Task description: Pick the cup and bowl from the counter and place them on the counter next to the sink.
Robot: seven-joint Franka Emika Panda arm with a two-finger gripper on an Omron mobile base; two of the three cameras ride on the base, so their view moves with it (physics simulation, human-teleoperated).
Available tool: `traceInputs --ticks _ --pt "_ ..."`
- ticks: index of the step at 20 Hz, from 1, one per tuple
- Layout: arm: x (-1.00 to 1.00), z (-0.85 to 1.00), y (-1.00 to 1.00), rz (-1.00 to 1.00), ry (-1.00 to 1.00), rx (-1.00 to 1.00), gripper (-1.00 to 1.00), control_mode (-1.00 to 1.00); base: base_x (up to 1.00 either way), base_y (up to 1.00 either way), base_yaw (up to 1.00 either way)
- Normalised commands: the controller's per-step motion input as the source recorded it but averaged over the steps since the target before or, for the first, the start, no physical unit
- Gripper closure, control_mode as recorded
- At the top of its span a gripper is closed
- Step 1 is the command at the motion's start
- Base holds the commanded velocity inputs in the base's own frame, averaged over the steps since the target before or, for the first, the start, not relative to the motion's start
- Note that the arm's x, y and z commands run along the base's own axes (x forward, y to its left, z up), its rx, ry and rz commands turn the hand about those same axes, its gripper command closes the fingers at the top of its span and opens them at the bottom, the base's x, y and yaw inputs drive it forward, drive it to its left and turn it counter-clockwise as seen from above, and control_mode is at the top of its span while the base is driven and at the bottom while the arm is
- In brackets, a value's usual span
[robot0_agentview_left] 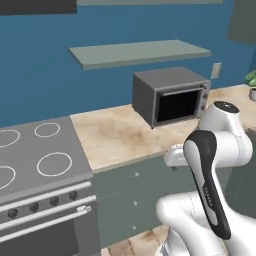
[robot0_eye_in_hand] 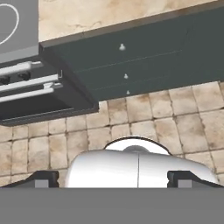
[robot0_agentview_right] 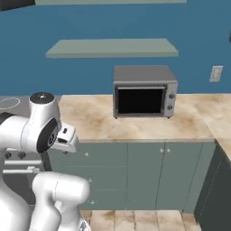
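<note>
The hand (robot0_eye_in_hand: 112,179) points down toward the tiled floor (robot0_eye_in_hand: 144,122), its two dark fingertips (robot0_eye_in_hand: 41,179) set wide apart at the bottom of the hand view with nothing between them. In front of it run the grey-green cabinet drawers (robot0_eye_in_hand: 127,65) with small knobs, and to one side the stove's oven door (robot0_eye_in_hand: 30,87) with its pale handles.

From the base views, the beige marble surface (robot0_agentview_left: 115,135) stretches between the grey stovetop (robot0_agentview_left: 35,155) with white ring burners and a grey microwave (robot0_agentview_left: 170,95) standing against the blue wall. A grey-green shelf (robot0_agentview_left: 140,52) hangs above it. A potted plant (robot0_agentview_left: 251,82) sits at the far right edge of the left base view.

Where the cup, the bowl and the sink are, I cannot tell.
</note>
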Motion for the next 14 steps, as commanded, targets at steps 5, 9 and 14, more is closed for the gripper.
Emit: traceInputs --ticks 5,9,14 --pt "0.0 0.0 0.0 0.0 0.0 0.0 -1.0 1.0 0.0 1.0 0.01" --pt "0.0 0.0 0.0 0.0 0.0 0.0 -1.0 1.0 0.0 1.0 -0.01" --pt "0.0 0.0 0.0 0.0 0.0 0.0 -1.0 1.0 0.0 1.0 0.0"
